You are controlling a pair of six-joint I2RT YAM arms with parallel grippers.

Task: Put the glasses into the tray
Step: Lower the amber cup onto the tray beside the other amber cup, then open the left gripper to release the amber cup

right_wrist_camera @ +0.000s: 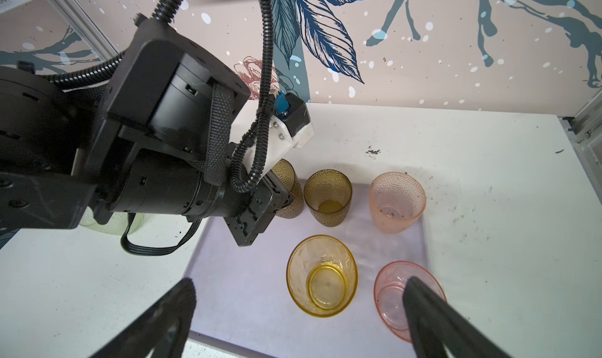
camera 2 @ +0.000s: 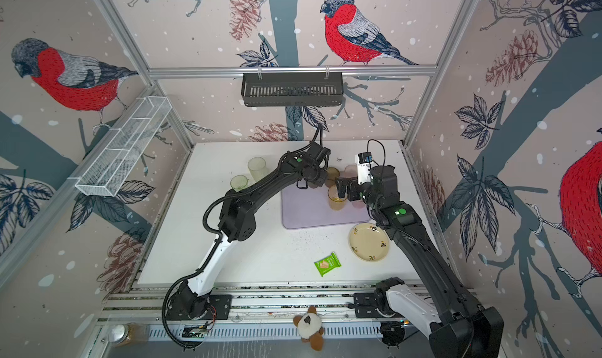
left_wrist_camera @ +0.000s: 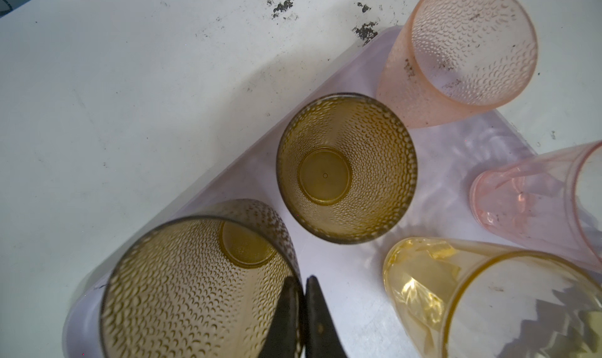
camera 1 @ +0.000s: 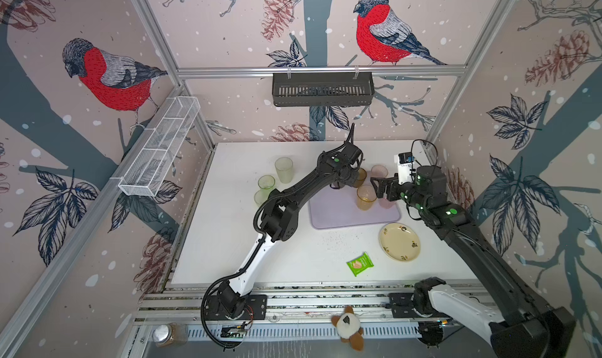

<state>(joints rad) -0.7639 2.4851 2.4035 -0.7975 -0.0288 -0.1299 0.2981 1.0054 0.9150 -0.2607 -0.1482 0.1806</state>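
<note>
I see the white table (camera 1: pixel 228 242), scuffed and flecked with dark crumbs, in both top views. The flat lilac tray (camera 1: pixel 338 214), low-rimmed with rounded corners, lies near its middle, and a round cream plate (camera 1: pixel 400 242) sits at the tray's five o'clock. The top views bury the left gripper under its own wrist. The left wrist view shows the left gripper (left_wrist_camera: pixel 303 283) pinched tight on the rim wall of a dimpled held brown tumbler (left_wrist_camera: pixel 195 291) at a tray corner, though I cannot tell if its base rests there. The right gripper (right_wrist_camera: pixel 299 283) is spread wide over the tray, holding nothing. On the tray stand a second brown tumbler (left_wrist_camera: pixel 345 167), a glossy faceted amber tumbler (right_wrist_camera: pixel 322 275), a dimpled pink tumbler (left_wrist_camera: pixel 456 53) and a smooth pink tumbler (left_wrist_camera: pixel 527 200). The top views show the frosted tumbler (camera 1: pixel 284 169) and the green tumblers (camera 1: pixel 266 182), off the tray at its ten o'clock.
</note>
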